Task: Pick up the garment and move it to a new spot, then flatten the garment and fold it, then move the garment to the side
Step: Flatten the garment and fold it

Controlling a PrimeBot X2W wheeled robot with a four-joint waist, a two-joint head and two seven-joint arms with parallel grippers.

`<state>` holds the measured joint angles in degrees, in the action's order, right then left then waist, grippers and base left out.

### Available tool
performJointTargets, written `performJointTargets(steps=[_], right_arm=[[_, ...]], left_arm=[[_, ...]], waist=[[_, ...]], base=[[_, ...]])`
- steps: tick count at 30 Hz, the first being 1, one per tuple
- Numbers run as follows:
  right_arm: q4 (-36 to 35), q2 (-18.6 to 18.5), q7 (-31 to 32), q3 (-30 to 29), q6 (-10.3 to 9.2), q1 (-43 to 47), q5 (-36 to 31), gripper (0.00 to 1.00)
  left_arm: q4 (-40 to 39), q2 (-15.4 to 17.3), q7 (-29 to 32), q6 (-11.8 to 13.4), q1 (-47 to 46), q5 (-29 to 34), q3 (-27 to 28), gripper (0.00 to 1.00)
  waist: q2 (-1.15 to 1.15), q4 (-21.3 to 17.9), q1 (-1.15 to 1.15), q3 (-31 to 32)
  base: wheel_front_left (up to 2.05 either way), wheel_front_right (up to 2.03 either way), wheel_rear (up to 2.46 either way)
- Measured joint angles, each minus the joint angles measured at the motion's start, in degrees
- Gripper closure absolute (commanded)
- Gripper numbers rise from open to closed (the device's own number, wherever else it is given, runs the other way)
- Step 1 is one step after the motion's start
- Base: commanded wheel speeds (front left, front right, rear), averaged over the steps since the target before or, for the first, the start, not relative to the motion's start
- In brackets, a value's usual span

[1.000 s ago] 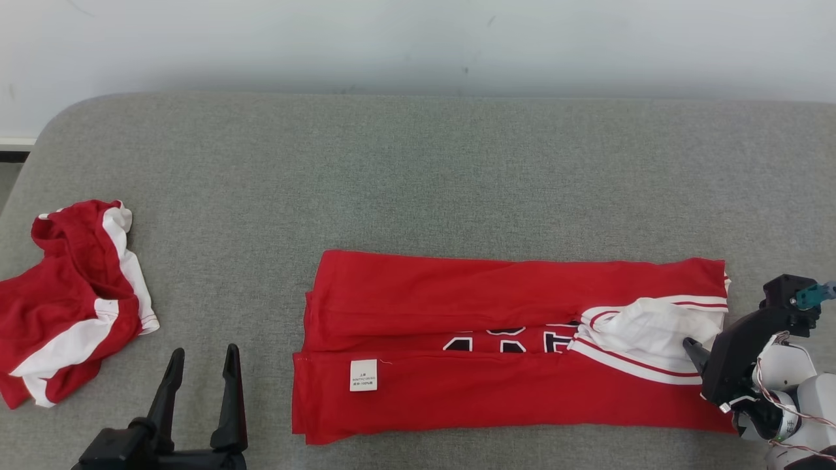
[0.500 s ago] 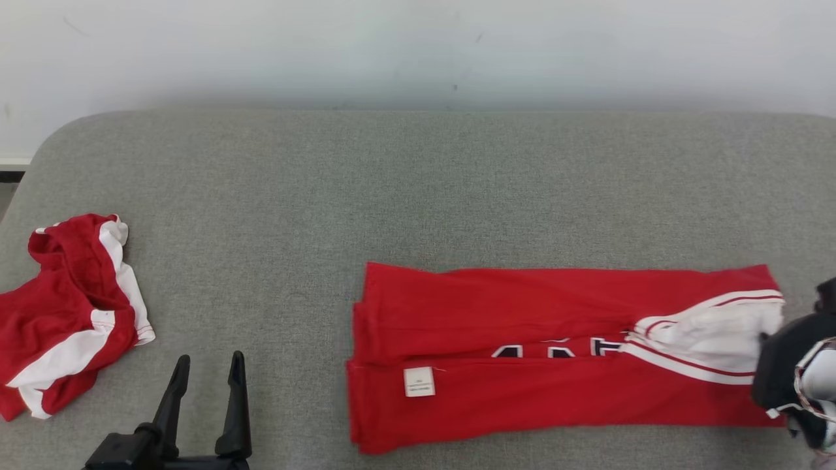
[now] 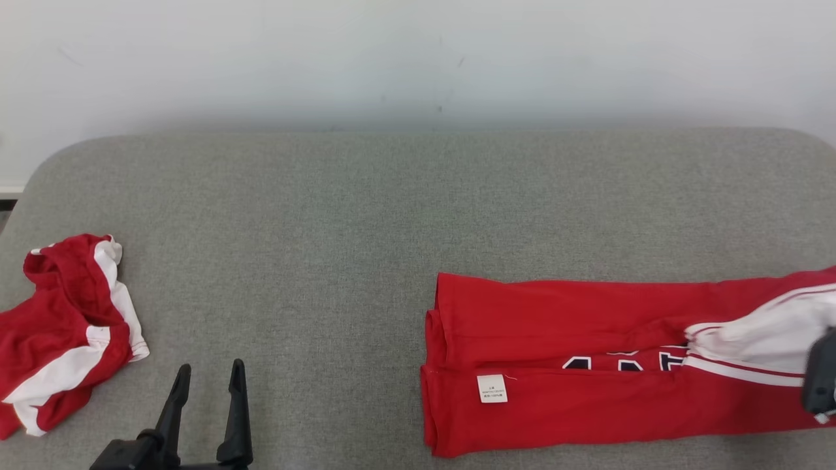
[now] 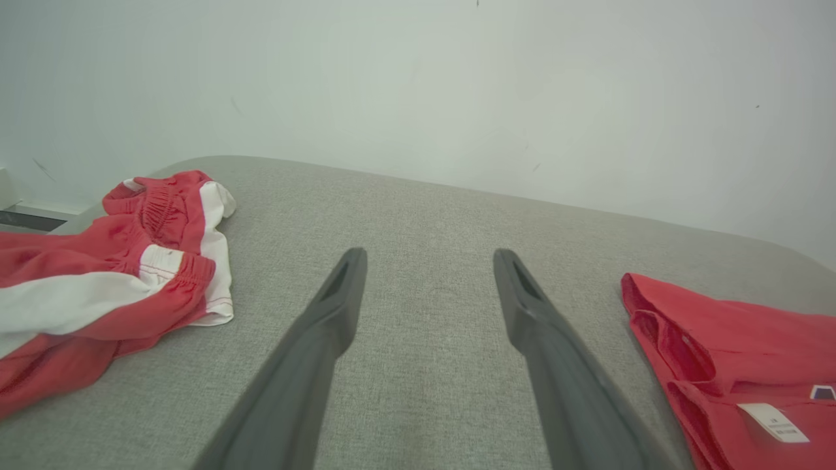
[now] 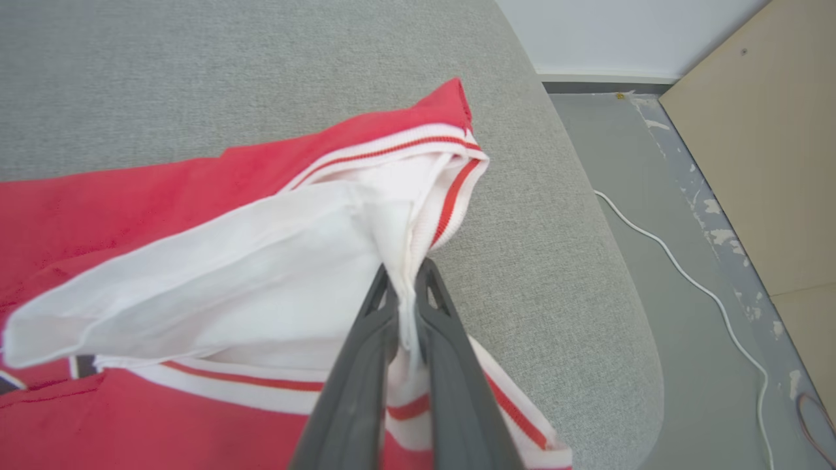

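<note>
Garment (image 3: 575,405) at cushion's (image 3: 326,228) right, shorts (image 3: 59,333) far left

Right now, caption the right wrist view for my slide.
Right gripper pinching white fabric of the folded red jersey at the grey cushion edge.

On the red garment (image 3: 588,313) the white tag (image 3: 492,388) carries unreadably small print, dark lettering (image 3: 617,360) half hidden.

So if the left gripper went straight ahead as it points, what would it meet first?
Probably just bare grey cushion: the left gripper points between the crumpled garment and folded jersey; depth unclear.
</note>
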<state>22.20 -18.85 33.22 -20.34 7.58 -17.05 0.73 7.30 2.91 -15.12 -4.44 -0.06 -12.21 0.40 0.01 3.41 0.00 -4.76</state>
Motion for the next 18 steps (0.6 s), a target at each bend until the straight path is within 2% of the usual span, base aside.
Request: performJointTargets(steps=[5, 10, 14, 18], right_arm=[[-5.97, 2.05, 2.57, 7.51, -0.01, 0.72, 1.64, 1.0], [-12.28, 3.19, 5.19, 18.23, -0.01, 0.87, 5.32, 1.0], [-13.9, 3.42, 6.2, 26.77, -0.01, 0.27, 8.38, 1.0], [-12.11, 6.25, 6.12, 34.45, -0.01, -1.98, 11.22, 1.0]], left_arm=[[0.25, 0.0, 0.0, 0.4, 1.08, -0.1, 0.41, 0.0], [-0.03, 0.01, 0.0, 0.47, 1.72, -0.42, 0.4, 0.0], [-0.22, -0.01, 0.0, 0.47, 1.72, -0.41, 0.15, 0.0], [-0.36, 0.01, 0.0, 0.49, 1.56, -0.55, -0.52, 0.0]], waist=[[0.0, -0.68, -0.01, 1.73], [0.0, -1.27, -0.01, 3.23], [0.0, -1.35, -0.01, 3.26], [0.0, -1.04, -0.01, 2.36]], base=[[0.0, 0.0, 0.0], [0.0, 0.0, 0.0], [0.0, 0.0, 0.0], [0.0, 0.0, 0.0]])
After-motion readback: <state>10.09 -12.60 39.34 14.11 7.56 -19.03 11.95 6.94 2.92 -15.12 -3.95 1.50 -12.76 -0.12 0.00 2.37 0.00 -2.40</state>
